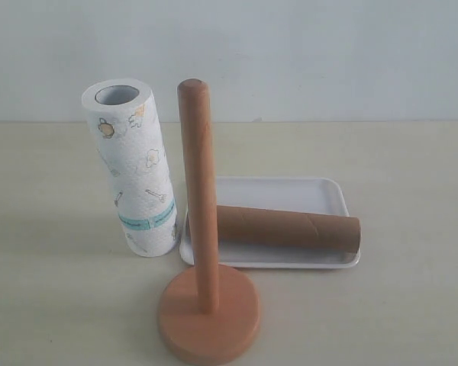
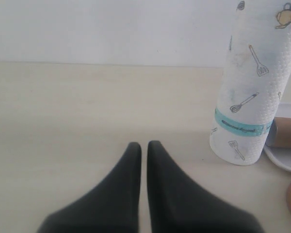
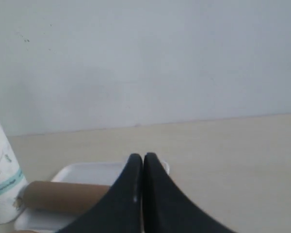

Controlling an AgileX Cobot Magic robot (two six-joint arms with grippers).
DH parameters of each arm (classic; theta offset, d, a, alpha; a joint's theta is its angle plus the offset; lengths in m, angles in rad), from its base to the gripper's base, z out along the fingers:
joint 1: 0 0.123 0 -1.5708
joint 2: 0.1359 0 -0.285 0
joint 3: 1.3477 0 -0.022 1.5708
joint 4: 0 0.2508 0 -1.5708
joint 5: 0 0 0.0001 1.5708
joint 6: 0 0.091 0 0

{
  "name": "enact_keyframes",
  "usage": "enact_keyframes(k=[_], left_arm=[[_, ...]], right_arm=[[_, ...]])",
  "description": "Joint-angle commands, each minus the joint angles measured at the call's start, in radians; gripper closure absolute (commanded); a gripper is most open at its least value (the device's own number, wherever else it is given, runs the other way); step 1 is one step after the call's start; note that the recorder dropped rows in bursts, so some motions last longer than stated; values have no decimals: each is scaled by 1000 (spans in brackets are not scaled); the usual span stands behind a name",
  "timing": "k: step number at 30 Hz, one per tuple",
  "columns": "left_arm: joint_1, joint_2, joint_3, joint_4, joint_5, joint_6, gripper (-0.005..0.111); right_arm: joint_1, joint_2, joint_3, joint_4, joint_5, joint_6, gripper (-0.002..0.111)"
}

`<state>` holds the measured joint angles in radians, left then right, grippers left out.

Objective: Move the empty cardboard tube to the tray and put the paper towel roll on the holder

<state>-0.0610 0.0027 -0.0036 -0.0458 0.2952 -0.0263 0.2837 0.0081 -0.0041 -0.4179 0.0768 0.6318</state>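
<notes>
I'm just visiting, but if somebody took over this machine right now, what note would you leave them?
Left gripper shut, empty, by the paper towel roll.
Right gripper shut, empty, by the tray.
Done: the empty cardboard tube lies in the tray.
Left: the roll stands on end on the table beside the holder, whose post is bare; it must go onto it.

A pale beige tabletop (image 1: 53, 305) meets a plain whitish wall (image 1: 328, 53) — soft, even light.
</notes>
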Motion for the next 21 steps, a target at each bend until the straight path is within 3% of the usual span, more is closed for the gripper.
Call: enact_keyframes(k=[1, 13, 19, 21], left_arm=[[-2, -3, 4, 1, 0, 3, 103], [-2, -3, 4, 1, 0, 3, 103], [-2, -3, 4, 3, 0, 3, 103], [-2, -3, 4, 3, 0, 3, 103]], right_arm=[[-6, -8, 4, 4, 132, 19, 108], [-6, -8, 4, 75, 265, -47, 108], [-6, -8, 4, 517, 179, -503, 108], [-6, -8, 4, 689, 150, -556, 108]])
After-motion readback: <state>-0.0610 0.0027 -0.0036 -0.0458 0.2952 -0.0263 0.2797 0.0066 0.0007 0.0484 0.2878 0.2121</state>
